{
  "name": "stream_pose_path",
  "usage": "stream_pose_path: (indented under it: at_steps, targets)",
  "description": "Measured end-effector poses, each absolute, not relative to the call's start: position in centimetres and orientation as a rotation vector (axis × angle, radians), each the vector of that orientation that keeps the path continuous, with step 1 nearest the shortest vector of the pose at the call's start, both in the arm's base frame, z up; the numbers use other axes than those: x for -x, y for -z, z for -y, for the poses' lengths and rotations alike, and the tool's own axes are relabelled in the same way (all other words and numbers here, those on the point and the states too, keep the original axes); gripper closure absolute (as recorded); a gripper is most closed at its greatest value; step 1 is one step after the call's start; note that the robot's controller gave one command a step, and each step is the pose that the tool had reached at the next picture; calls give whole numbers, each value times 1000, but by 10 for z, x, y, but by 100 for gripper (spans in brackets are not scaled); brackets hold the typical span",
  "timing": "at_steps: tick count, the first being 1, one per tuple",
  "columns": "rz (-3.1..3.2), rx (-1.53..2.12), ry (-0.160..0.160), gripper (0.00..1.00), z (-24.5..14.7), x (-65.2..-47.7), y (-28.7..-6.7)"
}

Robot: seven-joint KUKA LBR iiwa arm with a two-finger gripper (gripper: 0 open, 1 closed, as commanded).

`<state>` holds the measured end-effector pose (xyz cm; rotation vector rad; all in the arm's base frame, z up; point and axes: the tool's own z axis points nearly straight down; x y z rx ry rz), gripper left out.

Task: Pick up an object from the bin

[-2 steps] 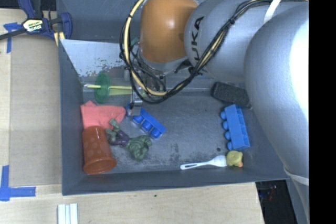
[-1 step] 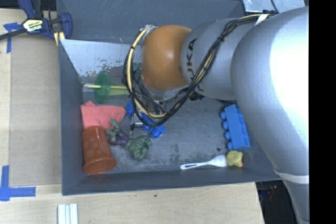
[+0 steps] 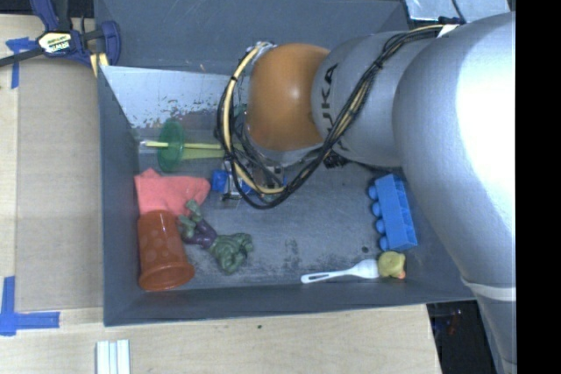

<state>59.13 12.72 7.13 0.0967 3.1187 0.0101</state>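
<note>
Arm (image 3: pixel 456 118) reached in from frame right, orange wrist cover (image 3: pixel 280 96) over mid-bin (image 3: pixel 263 22), angled steeply down. Gripper (image 3: pixel 230 187) sat low, centre-left, just right of pink cloth (image 3: pixel 171 188) and below green disc toy (image 3: pixel 171 144); open or closed, cannot tell. Orange cup (image 3: pixel 162 251) lay lower left.

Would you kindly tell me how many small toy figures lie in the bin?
3: a purple-and-green figure beside the orange cup, a green figure just right of it, and a yellow duck-like figure by the white utensil. The arm may hide more.
</note>
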Motion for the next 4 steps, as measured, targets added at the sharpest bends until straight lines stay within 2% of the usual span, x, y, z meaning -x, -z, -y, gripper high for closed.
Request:
stream_pose_path:
  at_steps: [1,2,3,4]
  targets:
    - [-3119,-96,-10,100,-127,-591,-72]
    - [-3125,-7,-7,100,-122,-598,-141]
    - [-3126,4,-6,100,-114,-585,-176]
    - [-3109,191,-7,100,-125,-586,-159]
